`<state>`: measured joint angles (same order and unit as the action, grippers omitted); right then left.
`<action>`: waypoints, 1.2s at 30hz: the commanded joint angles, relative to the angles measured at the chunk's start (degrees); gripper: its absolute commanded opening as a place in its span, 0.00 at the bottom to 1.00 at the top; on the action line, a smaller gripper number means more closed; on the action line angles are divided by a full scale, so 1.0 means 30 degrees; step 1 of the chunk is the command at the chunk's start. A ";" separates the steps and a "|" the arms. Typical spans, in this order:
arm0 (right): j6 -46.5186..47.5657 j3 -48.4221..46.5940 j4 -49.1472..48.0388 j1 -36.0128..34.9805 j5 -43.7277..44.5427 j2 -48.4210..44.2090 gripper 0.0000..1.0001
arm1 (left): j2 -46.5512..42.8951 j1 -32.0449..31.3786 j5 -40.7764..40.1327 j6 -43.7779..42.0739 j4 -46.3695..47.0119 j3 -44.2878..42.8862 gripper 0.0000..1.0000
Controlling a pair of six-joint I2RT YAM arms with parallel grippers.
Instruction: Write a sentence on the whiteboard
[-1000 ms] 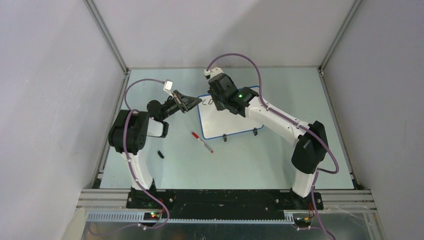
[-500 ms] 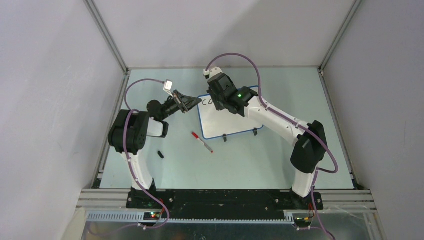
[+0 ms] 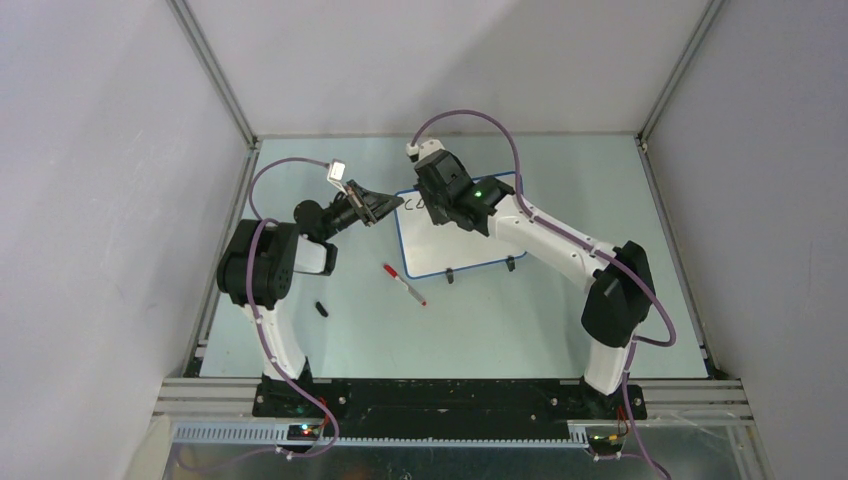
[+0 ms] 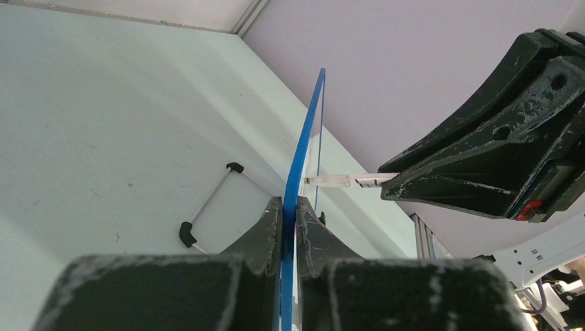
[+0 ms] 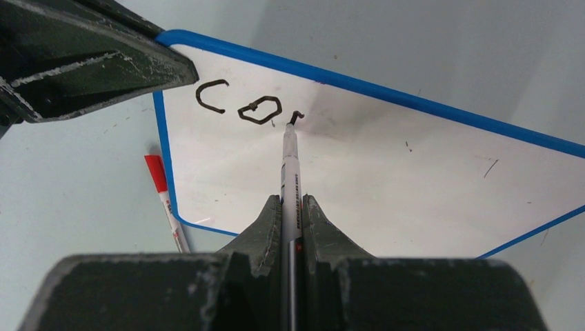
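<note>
The whiteboard (image 3: 450,245) with its thin blue rim stands tilted on the table; it also shows in the right wrist view (image 5: 386,165). My left gripper (image 3: 385,208) is shut on its blue left edge (image 4: 298,172). My right gripper (image 3: 440,205) is shut on a black marker (image 5: 288,172) whose tip touches the board. The sentence (image 5: 241,105) stands as black letters "c" and "o" plus a short stroke at the tip. The top view shows "co" (image 3: 416,201) beside the right gripper.
A red-capped marker (image 3: 403,283) lies on the table below the board's left corner, also in the right wrist view (image 5: 165,200). A small black cap (image 3: 321,308) lies near the left arm. The board's two black feet (image 3: 480,270) stick out at its near edge.
The right gripper has shifted very slightly with the marker on the board. The left arm and the board have not moved.
</note>
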<state>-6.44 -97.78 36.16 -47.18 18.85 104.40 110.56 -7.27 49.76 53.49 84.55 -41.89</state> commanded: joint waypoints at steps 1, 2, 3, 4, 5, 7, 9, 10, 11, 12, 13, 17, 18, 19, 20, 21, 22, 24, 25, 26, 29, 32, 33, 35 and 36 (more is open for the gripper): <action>-0.0146 0.0449 -0.0101 0.0049 0.0098 -0.0491 0.00 | -0.1029 -0.0162 0.0231 -0.0400 0.1086 0.0120 0.05; -0.0141 0.0481 -0.0086 0.0065 0.0160 -0.0529 0.00 | -0.1041 -0.0157 0.0231 -0.0400 0.1084 0.0131 0.05; -0.0140 0.0504 -0.0061 0.0070 0.0205 -0.0541 0.00 | -0.1029 -0.0171 0.0216 -0.0422 0.1083 0.0156 0.05; -0.0147 0.0523 -0.0052 0.0061 0.0326 -0.0549 0.00 | -0.1012 -0.0178 0.0223 -0.0405 0.1083 0.0145 0.05; -0.0158 0.0515 -0.0023 0.0113 0.0466 -0.0550 0.00 | -0.1021 -0.0169 0.0214 -0.0403 0.1083 0.0137 0.05; -0.0149 0.0513 0.0015 0.0155 0.0643 -0.0585 0.00 | -0.1024 -0.0176 0.0229 -0.0400 0.1083 0.0142 0.05; -0.0182 0.0512 -0.0006 0.0219 0.0734 -0.0618 0.00 | -0.1017 -0.0191 0.0212 -0.0422 0.1087 0.0136 0.05; -0.0190 0.0476 -0.0009 0.0262 0.0755 -0.0634 0.00 | -0.1021 -0.0173 0.0221 -0.0427 0.1085 0.0135 0.05; -0.0203 0.0465 -0.0012 0.0289 0.0808 -0.0622 0.00 | -0.1023 -0.0189 0.0221 -0.0428 0.1084 0.0135 0.05; -0.0201 0.0420 -0.0013 0.0346 0.0822 -0.0628 0.00 | -0.1039 -0.0187 0.0240 -0.0429 0.1083 0.0150 0.05; -0.0221 0.0393 -0.0013 0.0360 0.0861 -0.0634 0.00 | -0.1017 -0.0178 0.0233 -0.0429 0.1083 0.0138 0.05; -0.0207 0.0150 0.0077 0.0433 0.0988 -0.0631 0.00 | -0.0989 -0.0187 0.0239 -0.0400 0.1083 0.0106 0.05; -0.0188 0.0099 0.0090 0.0462 0.1000 -0.0638 0.00 | -0.1008 -0.0171 0.0235 -0.0400 0.1083 0.0121 0.05; -0.0181 0.0071 0.0097 0.0462 0.1016 -0.0639 0.00 | -0.1002 -0.0174 0.0232 -0.0400 0.1083 0.0109 0.05; -0.0175 0.0029 0.0124 0.0492 0.1028 -0.0639 0.00 | -0.1004 -0.0194 0.0246 -0.0415 0.1083 0.0093 0.05; -0.0170 0.0018 0.0129 0.0499 0.1030 -0.0610 0.00 | -0.1000 -0.0187 0.0253 -0.0404 0.1083 0.0102 0.05; -0.0170 -0.0013 0.0162 0.0495 0.1052 -0.0596 0.00 | -0.1011 -0.0193 0.0243 -0.0402 0.1083 0.0104 0.05; -0.0147 -0.0040 0.0163 0.0499 0.1089 -0.0587 0.00 | -0.1019 -0.0190 0.0247 -0.0404 0.1083 0.0105 0.05; -0.0143 -0.0058 0.0163 0.0508 0.1094 -0.0568 0.00 | -0.1030 -0.0173 0.0239 -0.0401 0.1083 0.0120 0.05; -0.0148 -0.0066 0.0148 0.0529 0.1076 -0.0575 0.00 | -0.1027 -0.0160 0.0240 -0.0415 0.1083 0.0131 0.05; -0.0131 -0.0194 0.0134 0.0522 0.1085 -0.0537 0.00 | -0.1024 -0.0178 0.0231 -0.0429 0.1083 0.0135 0.05; -0.0141 -0.0537 0.0172 0.0566 0.1101 -0.0400 0.00 | -0.1035 -0.0172 0.0220 -0.0429 0.1083 0.0135 0.05; -0.0126 -0.0642 0.0260 0.0558 0.1129 -0.0374 0.00 | -0.1027 -0.0178 0.0228 -0.0437 0.1083 0.0135 0.05; -0.0168 -0.0895 0.0362 0.0588 0.1238 -0.0273 0.00 | -0.1010 -0.0166 0.0223 -0.0430 0.1083 0.0120 0.05; -0.0139 -0.1026 0.0379 0.0582 0.1213 -0.0248 0.00 | -0.1003 -0.0190 0.0212 -0.0422 0.1083 0.0124 0.05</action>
<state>-6.87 -97.34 37.43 -46.57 19.44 104.01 110.56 -7.27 49.74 53.47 84.38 -41.89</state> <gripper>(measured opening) 0.133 0.092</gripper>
